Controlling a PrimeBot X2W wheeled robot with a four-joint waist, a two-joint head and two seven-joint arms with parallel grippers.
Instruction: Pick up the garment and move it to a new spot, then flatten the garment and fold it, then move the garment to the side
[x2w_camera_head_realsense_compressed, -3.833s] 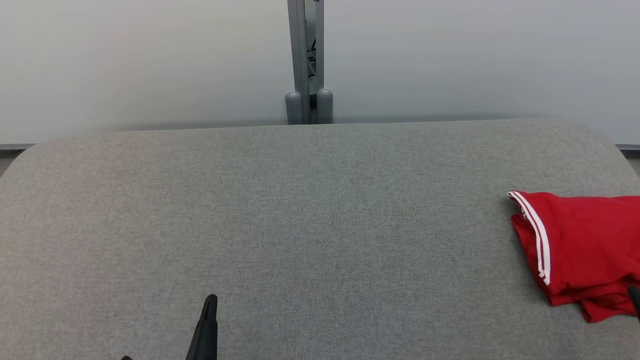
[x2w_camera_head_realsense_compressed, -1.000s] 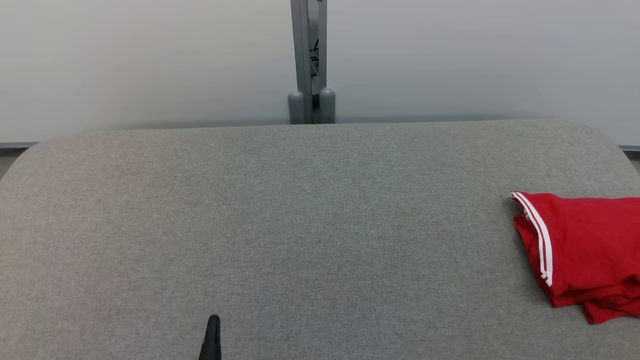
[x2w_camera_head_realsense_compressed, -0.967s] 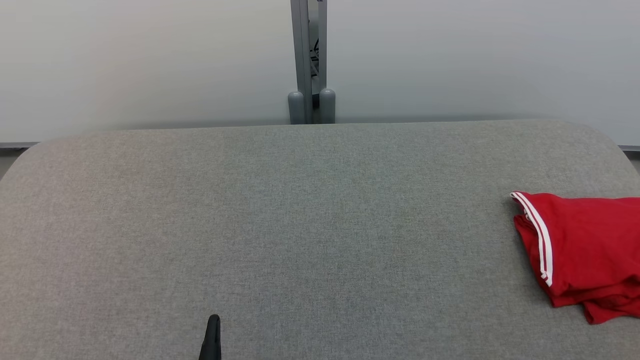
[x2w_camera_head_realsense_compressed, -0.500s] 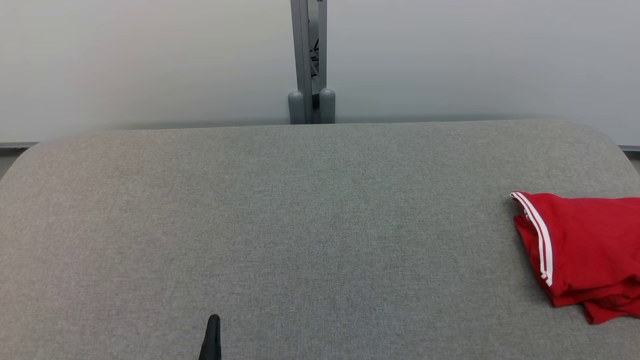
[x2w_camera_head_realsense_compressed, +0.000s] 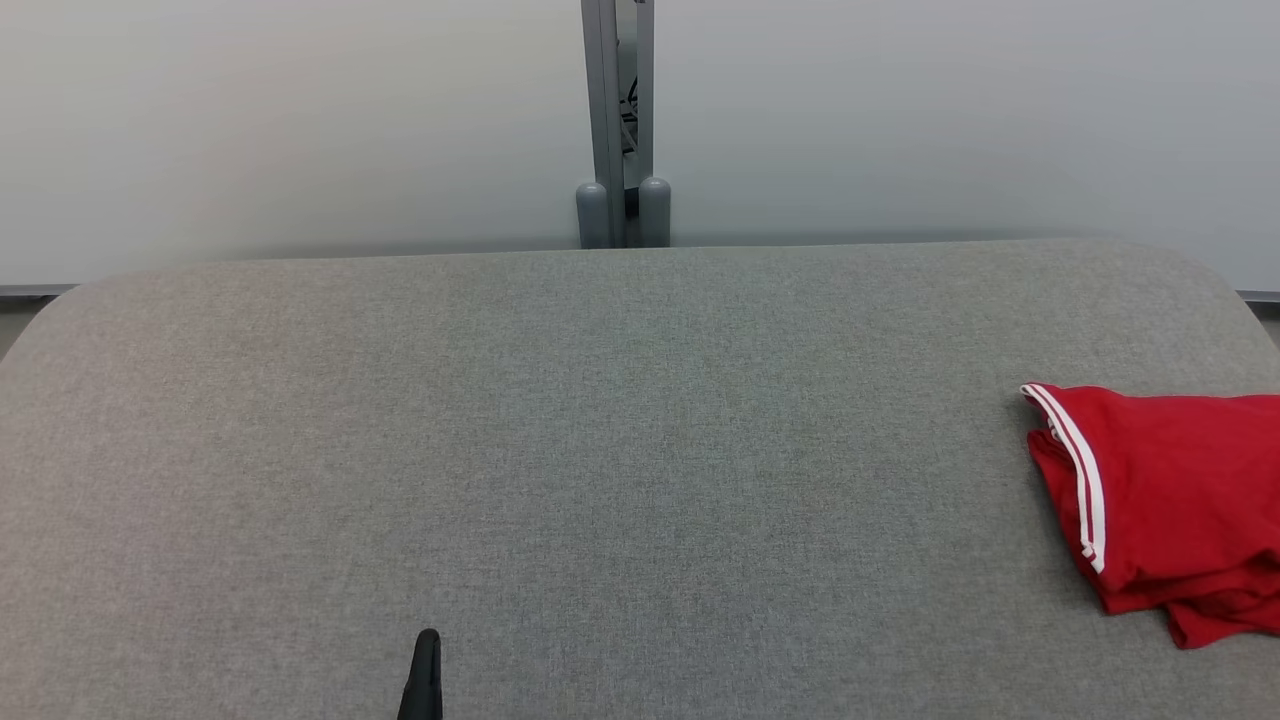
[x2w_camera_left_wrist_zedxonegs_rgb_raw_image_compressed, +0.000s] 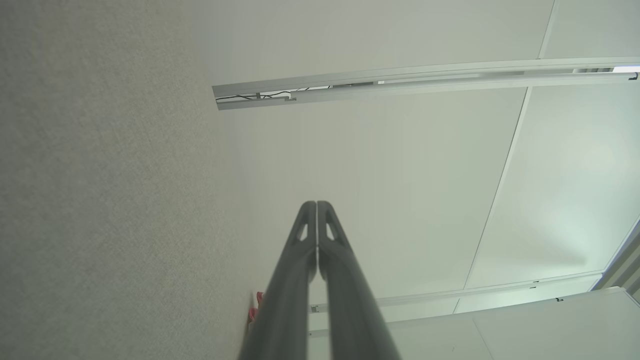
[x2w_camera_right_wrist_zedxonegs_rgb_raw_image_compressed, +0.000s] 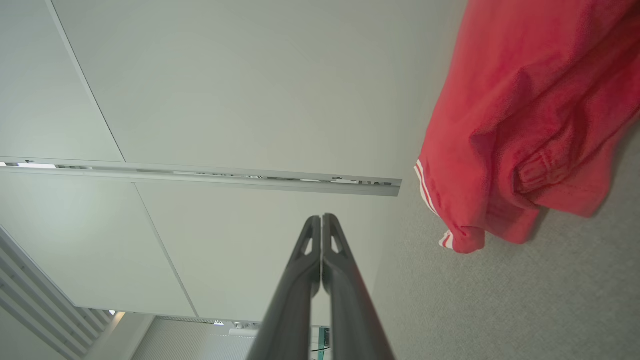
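The garment (x2w_camera_head_realsense_compressed: 1165, 505) is a red shirt with white stripe trim, folded into a small bundle at the right edge of the grey fabric table (x2w_camera_head_realsense_compressed: 600, 450). In the right wrist view the garment (x2w_camera_right_wrist_zedxonegs_rgb_raw_image_compressed: 530, 125) lies to the upper right of my right gripper (x2w_camera_right_wrist_zedxonegs_rgb_raw_image_compressed: 321, 218), which is shut, empty and apart from the cloth. My left gripper (x2w_camera_head_realsense_compressed: 427, 640) pokes up at the bottom edge of the head view, far left of the garment. In its own view the left gripper (x2w_camera_left_wrist_zedxonegs_rgb_raw_image_compressed: 316, 204) is shut with nothing held, and a sliver of red garment (x2w_camera_left_wrist_zedxonegs_rgb_raw_image_compressed: 256, 306) shows beside its fingers.
A pale wall stands behind the table, with a grey metal post (x2w_camera_head_realsense_compressed: 618, 120) and two rounded grey caps at its foot at the far edge. The table's corners are rounded. Wide bare grey surface spreads across the middle and left.
Over the last second nothing has moved. Since the oldest frame the left gripper has drawn back toward the bottom edge and the right fingertip has left the head view.
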